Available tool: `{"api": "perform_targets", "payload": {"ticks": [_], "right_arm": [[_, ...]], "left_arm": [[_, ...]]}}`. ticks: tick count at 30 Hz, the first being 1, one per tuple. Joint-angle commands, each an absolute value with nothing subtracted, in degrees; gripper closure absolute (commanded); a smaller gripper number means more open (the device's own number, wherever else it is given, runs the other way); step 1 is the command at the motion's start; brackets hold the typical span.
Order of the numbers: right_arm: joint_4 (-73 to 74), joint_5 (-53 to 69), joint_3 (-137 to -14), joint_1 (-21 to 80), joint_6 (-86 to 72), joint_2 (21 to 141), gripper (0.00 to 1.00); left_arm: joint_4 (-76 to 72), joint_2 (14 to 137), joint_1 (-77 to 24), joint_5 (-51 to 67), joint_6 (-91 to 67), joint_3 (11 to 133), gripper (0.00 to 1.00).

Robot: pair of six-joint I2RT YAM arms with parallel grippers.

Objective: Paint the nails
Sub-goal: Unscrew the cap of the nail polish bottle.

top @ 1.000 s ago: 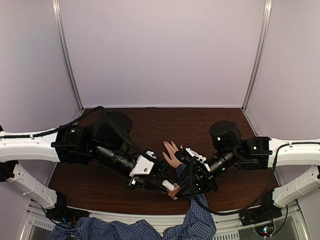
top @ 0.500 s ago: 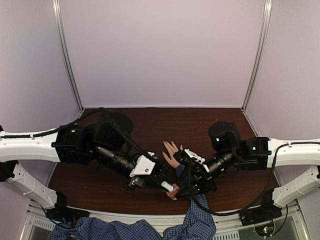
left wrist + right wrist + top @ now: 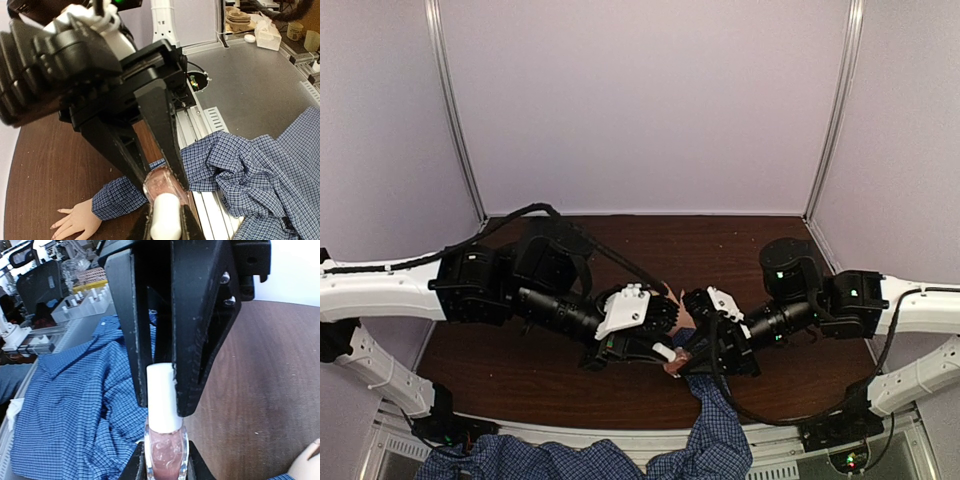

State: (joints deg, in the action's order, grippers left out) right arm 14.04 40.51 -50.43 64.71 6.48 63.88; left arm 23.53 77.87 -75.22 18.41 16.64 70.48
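Observation:
A small nail-polish bottle with pink polish (image 3: 161, 182) and a white cap (image 3: 165, 220) is held in the air between both grippers. My left gripper (image 3: 165, 226) is shut on the white cap. My right gripper (image 3: 165, 462) is shut on the glass body (image 3: 166, 452), with the cap (image 3: 163, 397) pointing away from it. In the top view the two grippers (image 3: 653, 345) (image 3: 694, 352) meet over the person's wrist. The hand (image 3: 75, 223) lies flat on the table with its blue checked sleeve (image 3: 117, 200). The nails are too small to make out. In the top view only a bit of the hand (image 3: 681, 318) shows.
The person's blue checked shirt (image 3: 260, 175) hangs over the table's near edge and its metal rail (image 3: 202, 125). The dark wood table (image 3: 520, 370) is closed in by pale walls on three sides. Cables run along both arms.
Both grippers have moved a little toward the far side and right with the bottle between them, now covering more of the hand. The right arm has swung back to the right.

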Motion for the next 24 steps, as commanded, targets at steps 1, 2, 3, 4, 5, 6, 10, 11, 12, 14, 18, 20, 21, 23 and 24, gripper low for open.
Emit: {"api": "perform_targets", "payload": {"ticks": [1,2,3,4,5,6,10,11,12,14,18,20,21,23,24], "right_arm": [[12.0,29.7,-52.1,64.8,7.3,61.9,1.0],[12.0,28.8,-52.0,64.8,7.5,61.6,1.0],[11.7,27.7,-51.9,64.8,7.5,61.4,1.0],[11.4,26.8,-51.7,64.8,7.5,61.1,1.0],[11.0,26.0,-51.6,64.8,7.5,60.7,1.0],[10.9,25.1,-51.4,64.8,7.6,60.4,1.0],[11.0,22.1,-51.5,64.9,8.4,59.4,1.0],[11.2,21.5,-51.5,64.9,8.8,59.3,1.0],[11.3,20.6,-51.6,64.9,9.1,59.2,1.0],[11.3,18.9,-51.4,64.9,9.9,58.9,1.0],[11.0,12.7,-50.9,65.3,11.9,58.2,1.0],[10.5,10.6,-50.6,65.4,12.5,58.0,1.0],[9.9,9.3,-50.4,65.5,12.7,57.8,1.0],[9.3,6.8,-49.9,65.8,13.1,57.7,1.0],[9.2,5.7,-49.8,65.9,13.3,57.9,1.0]], "left_arm": [[20.5,79.7,-75.5,13.1,11.0,73.1,1.0],[20.3,79.9,-75.5,13.0,10.6,73.2,1.0],[20.1,80.2,-75.5,12.8,10.1,73.4,1.0],[20.1,80.4,-75.5,12.1,9.5,73.7,1.0],[20.2,80.8,-75.5,11.3,8.9,74.1,1.0],[20.3,81.0,-75.5,10.6,8.2,74.4,1.0],[20.7,82.6,-75.5,8.1,5.5,76.0,1.0],[20.9,83.0,-75.5,6.9,4.6,76.5,1.0],[21.0,83.4,-75.5,6.0,3.8,76.9,1.0],[20.7,83.9,-75.4,2.9,1.9,77.4,1.0],[18.9,83.7,-75.5,-4.1,-3.1,77.8,1.0],[17.2,83.6,-75.5,-5.4,-5.7,77.4,1.0],[16.7,83.8,-75.5,-5.6,-7.0,77.4,1.0],[16.2,84.6,-75.5,-6.3,-10.0,77.8,1.0],[16.2,85.0,-75.5,-6.8,-11.2,78.0,1.0]]}}
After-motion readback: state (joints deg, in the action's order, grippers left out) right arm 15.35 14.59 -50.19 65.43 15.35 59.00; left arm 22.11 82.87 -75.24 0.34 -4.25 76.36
